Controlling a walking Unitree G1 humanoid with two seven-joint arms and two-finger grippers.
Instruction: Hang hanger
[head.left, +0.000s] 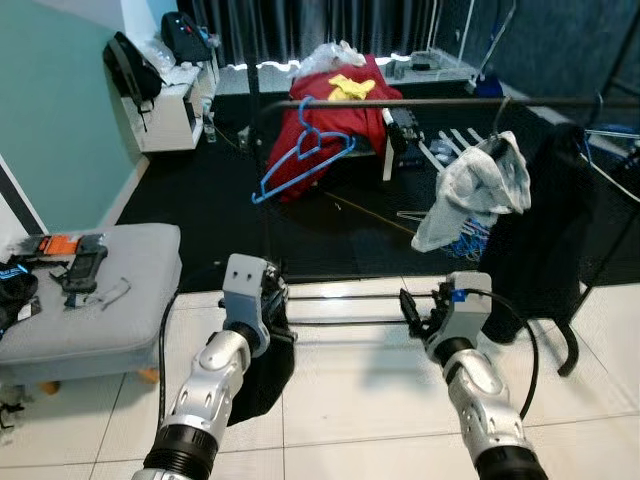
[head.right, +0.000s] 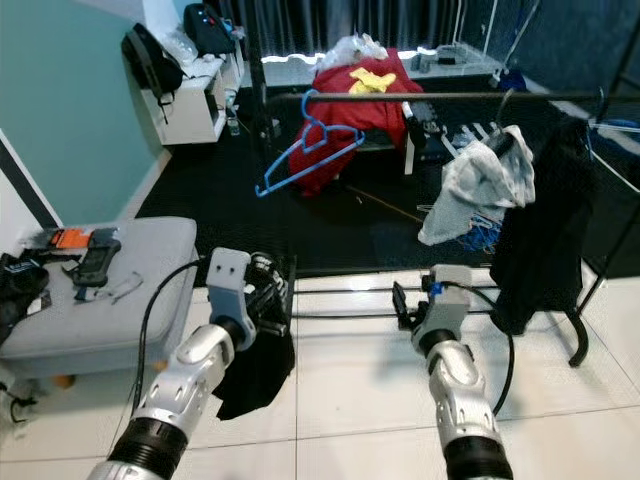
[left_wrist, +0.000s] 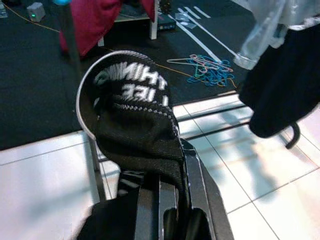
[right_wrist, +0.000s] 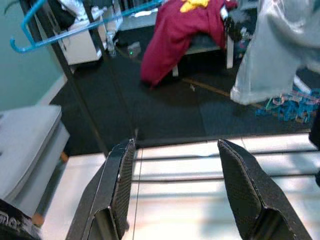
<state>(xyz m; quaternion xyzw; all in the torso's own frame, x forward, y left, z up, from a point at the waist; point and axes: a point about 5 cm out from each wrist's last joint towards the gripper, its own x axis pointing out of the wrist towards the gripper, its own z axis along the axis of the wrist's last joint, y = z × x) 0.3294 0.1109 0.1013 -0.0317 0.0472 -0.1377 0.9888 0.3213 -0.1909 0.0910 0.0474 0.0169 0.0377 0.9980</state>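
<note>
One blue hanger (head.left: 300, 152) on the far rail (head.left: 420, 102); two garments hang right: one grey (head.left: 478, 187), one black (head.left: 545, 230). One grey ottoman (head.left: 120, 290) near left.

- Two silver metal forearms, tubular, each ringed near the elbow by a black ribbed collar.
- Left hand (head.left: 268, 290): boxy pale grey wrist housing with small dark screw holes on its face; black finger hardware beyond it.
- Right hand (head.left: 412, 308): matching grey wrist block, small blue marking on its top edge; short black fingers projecting forward.
- Black cable loops from each wrist block back along the forearm: on the left arm down its outer side, on the right arm in a wide arc.
- Right wrist view: two long black fingers (right_wrist: 120, 185), flat, tapered, with a finely textured matte inner face.
</note>
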